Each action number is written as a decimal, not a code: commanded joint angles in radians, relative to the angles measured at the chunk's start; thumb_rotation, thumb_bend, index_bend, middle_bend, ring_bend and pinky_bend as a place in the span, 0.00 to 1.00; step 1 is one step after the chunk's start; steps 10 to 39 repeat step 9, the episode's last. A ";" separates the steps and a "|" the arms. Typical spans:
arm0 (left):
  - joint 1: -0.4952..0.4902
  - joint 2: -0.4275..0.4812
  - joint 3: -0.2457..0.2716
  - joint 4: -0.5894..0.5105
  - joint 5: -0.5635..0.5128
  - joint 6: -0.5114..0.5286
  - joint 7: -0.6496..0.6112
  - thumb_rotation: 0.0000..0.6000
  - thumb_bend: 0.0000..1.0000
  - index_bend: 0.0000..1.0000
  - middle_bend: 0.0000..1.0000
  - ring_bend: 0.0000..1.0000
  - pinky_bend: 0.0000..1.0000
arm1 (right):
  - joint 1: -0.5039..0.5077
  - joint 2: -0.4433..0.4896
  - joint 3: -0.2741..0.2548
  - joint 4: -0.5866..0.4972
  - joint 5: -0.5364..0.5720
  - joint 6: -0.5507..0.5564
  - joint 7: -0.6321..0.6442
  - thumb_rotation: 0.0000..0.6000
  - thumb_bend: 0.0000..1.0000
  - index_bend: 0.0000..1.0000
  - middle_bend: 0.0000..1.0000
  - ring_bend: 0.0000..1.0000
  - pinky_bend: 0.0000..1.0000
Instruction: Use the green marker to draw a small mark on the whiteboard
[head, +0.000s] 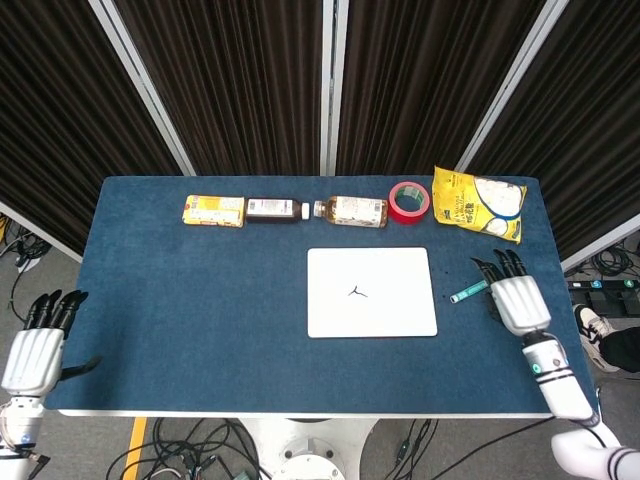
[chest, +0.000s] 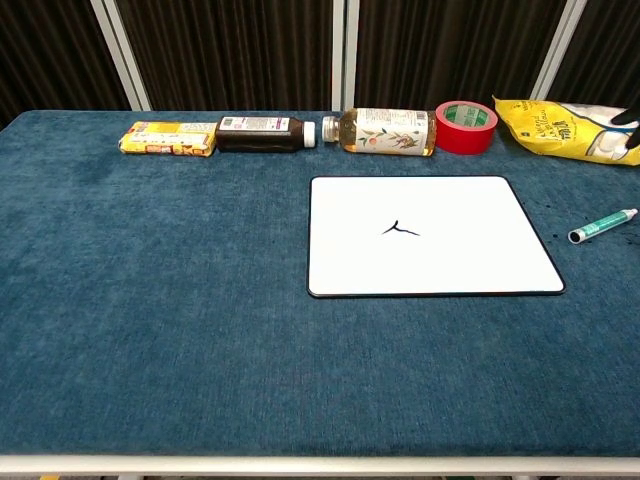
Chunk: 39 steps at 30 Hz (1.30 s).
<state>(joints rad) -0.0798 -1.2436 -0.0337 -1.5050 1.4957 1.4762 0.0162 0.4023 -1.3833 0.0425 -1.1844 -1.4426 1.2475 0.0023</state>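
Note:
The green marker (head: 467, 291) (chest: 602, 226) lies flat on the blue cloth just right of the whiteboard (head: 371, 291) (chest: 430, 236). A small dark mark (head: 357, 292) (chest: 400, 229) sits near the board's middle. My right hand (head: 516, 299) hovers right of the marker with fingers spread, holding nothing; only a dark sliver of it (chest: 632, 130) shows at the chest view's right edge. My left hand (head: 36, 346) hangs off the table's left front corner, fingers extended and empty.
Along the back of the table (head: 200, 300) lie a yellow box (head: 214, 211), a dark bottle (head: 275, 209), an amber bottle (head: 348, 210), a red tape roll (head: 408, 202) and a yellow snack bag (head: 478, 203).

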 joint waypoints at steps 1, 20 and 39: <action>-0.004 -0.008 -0.001 0.006 0.006 0.002 0.001 1.00 0.00 0.11 0.09 0.00 0.00 | -0.166 0.192 0.012 -0.263 0.021 0.206 0.103 1.00 0.52 0.16 0.26 0.07 0.00; -0.010 -0.020 -0.010 0.006 0.004 0.008 0.020 1.00 0.00 0.11 0.09 0.00 0.00 | -0.276 0.299 -0.020 -0.430 -0.032 0.331 0.129 1.00 0.52 0.17 0.26 0.07 0.00; -0.010 -0.020 -0.010 0.006 0.004 0.008 0.020 1.00 0.00 0.11 0.09 0.00 0.00 | -0.276 0.299 -0.020 -0.430 -0.032 0.331 0.129 1.00 0.52 0.17 0.26 0.07 0.00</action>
